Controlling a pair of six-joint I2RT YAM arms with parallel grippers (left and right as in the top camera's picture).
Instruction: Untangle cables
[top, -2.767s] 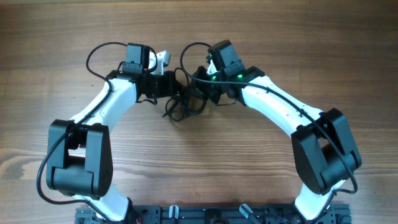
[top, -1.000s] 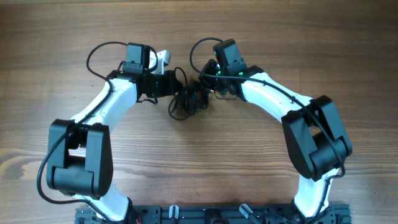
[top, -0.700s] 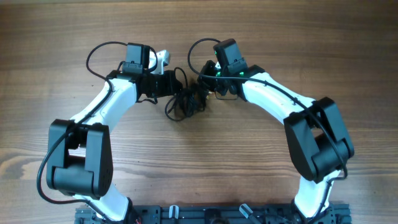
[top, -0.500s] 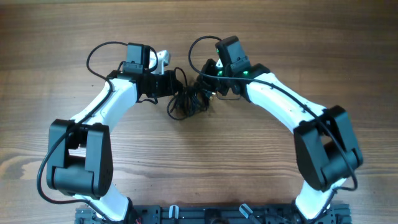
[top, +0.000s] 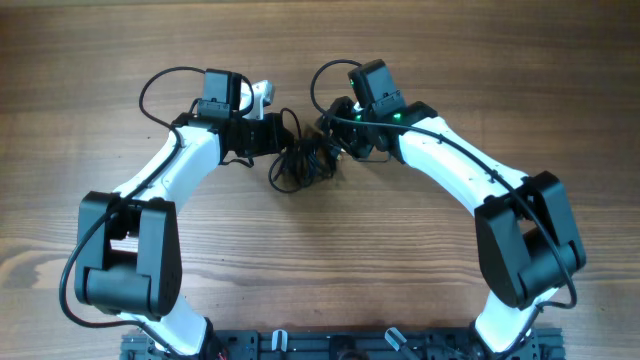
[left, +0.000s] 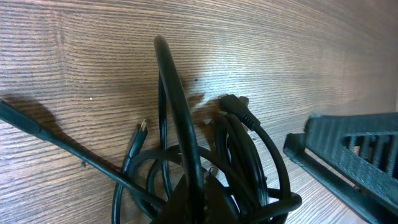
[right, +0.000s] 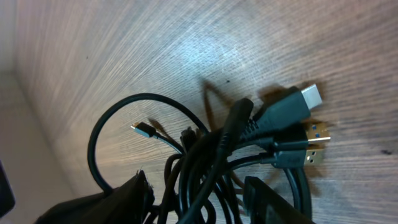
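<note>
We saw the left gripper (top: 284, 134) clamped on tangled cables (top: 300, 166); the right gripper (top: 334, 140) held its jaws apart around them.

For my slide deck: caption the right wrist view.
Tangled black cables on the wooden table, a silver-tipped plug and a gold-tipped plug sticking out right.
</note>
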